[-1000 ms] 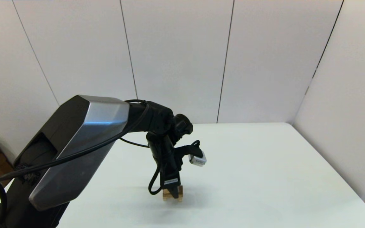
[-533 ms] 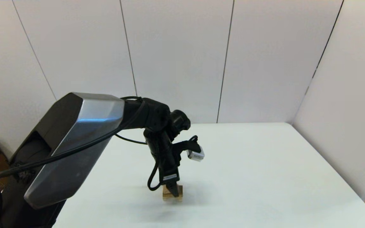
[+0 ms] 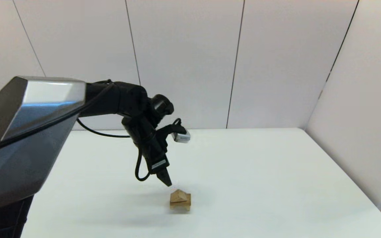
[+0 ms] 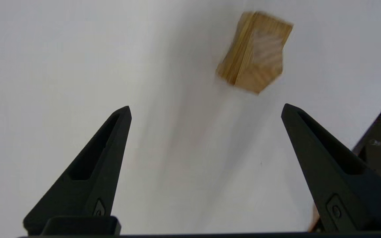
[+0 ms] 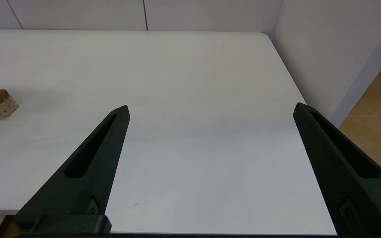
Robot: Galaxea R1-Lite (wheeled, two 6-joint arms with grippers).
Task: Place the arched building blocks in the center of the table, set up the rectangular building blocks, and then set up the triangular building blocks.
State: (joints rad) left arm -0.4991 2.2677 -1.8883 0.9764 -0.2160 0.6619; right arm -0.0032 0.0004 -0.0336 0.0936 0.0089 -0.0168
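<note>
White table (image 3: pixel 276 172): triangular block (image 3: pixel 179 196) tops stack, lower blocks blurred; left gripper (image 3: pixel 166 181) wide, above-left.

The white table (image 3: pixel 276 185) bears, near its middle, a small stack of wooden blocks: the arched building blocks (image 3: pixel 180 206) stand on the surface on two short feet, with the triangular building blocks (image 3: pixel 179 196) on top, peak up, and the rest bare.

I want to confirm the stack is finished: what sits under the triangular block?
The triangular block rests on the arched block; any slab between them cannot be made out. The left gripper hangs open above.
</note>
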